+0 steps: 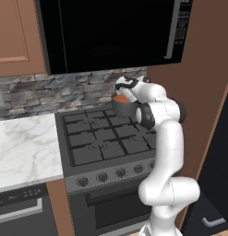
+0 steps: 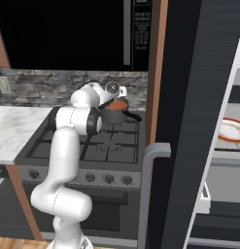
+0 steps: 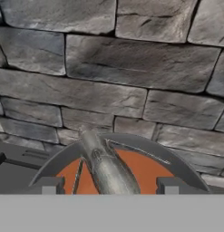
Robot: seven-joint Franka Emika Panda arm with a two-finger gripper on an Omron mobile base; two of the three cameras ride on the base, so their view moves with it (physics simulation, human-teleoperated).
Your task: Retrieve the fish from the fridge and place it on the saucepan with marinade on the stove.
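Let go, lying in the saucepan below the two small dark fingertips [image 3: 48,185] of the white arm's two-finger gripper [image 3: 106,186]: the small, flat, elongated grey-silver fish [image 3: 106,165], pointing away from the fingers toward the far rim. Jaws wide open, clear of its body, one tip on either side. Directly under the fingers and the fish: the flat round orange-red marinade [image 3: 143,170] inside the small round grey metal saucepan [image 2: 113,113], sitting on a rear burner of the dark grey gas stove with black grates [image 1: 99,138].

Likely risks from here, as a judgement:
- Left as it lies, with the long body reaching toward the far rim, could tip out toward the wall instead of settling in the liquid.
- Lowered too far, could dip the fingertips into the marinade or knock the rim and shift the pot on the grate.
- Swung sideways on withdrawal, could catch the dark straight handle [image 2: 132,115] sticking out beside the pot.

Beyond the fingers: the rough grey stone backsplash [image 3: 113,68], close behind the pot. Above: the black microwave [image 1: 115,32], limiting headroom. To one side: the tall black fridge [image 2: 189,121], its door standing open, with an orange-rimmed white plate [image 2: 231,130] on a shelf. To the other: the white marble counter [image 1: 23,147].
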